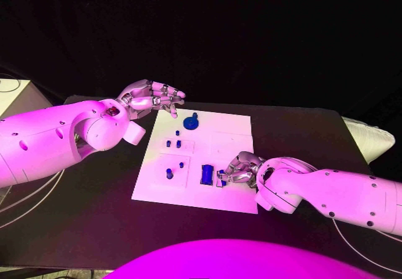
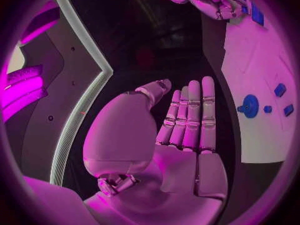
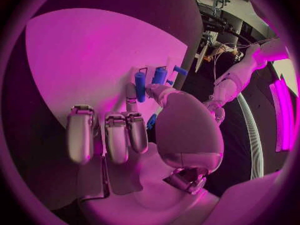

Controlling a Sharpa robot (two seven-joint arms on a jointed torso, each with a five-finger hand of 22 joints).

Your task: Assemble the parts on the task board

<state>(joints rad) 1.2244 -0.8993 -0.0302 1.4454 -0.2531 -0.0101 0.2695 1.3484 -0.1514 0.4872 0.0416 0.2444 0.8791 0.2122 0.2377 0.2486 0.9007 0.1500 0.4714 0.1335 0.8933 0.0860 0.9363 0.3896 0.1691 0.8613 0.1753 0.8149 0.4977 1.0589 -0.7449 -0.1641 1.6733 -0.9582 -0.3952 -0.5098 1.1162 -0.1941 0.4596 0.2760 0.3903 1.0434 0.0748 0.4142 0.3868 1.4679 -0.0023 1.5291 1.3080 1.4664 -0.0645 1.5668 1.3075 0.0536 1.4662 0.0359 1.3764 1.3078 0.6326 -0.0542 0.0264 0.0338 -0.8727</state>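
The white task board (image 1: 225, 136) lies in the middle of the table. My right hand (image 1: 240, 171) rests over the board's near right part, beside an upright blue block (image 1: 207, 174). In the right wrist view its thumb and a finger (image 3: 131, 99) close around a blue peg (image 3: 140, 85), with two more blue pegs (image 3: 160, 75) just beyond. My left hand (image 1: 155, 96) hovers off the board's far left corner, holding nothing; its fingers (image 2: 190, 115) lie straight. A round blue part (image 1: 191, 122) sits close to it. Small blue parts (image 1: 173, 142) lie on the board's left side.
The black table (image 1: 83, 209) spreads wide to the left and front of the board. A pale object (image 1: 375, 142) sits at the table's far right edge. Two more small blue parts (image 1: 169, 172) stand on the board's near left.
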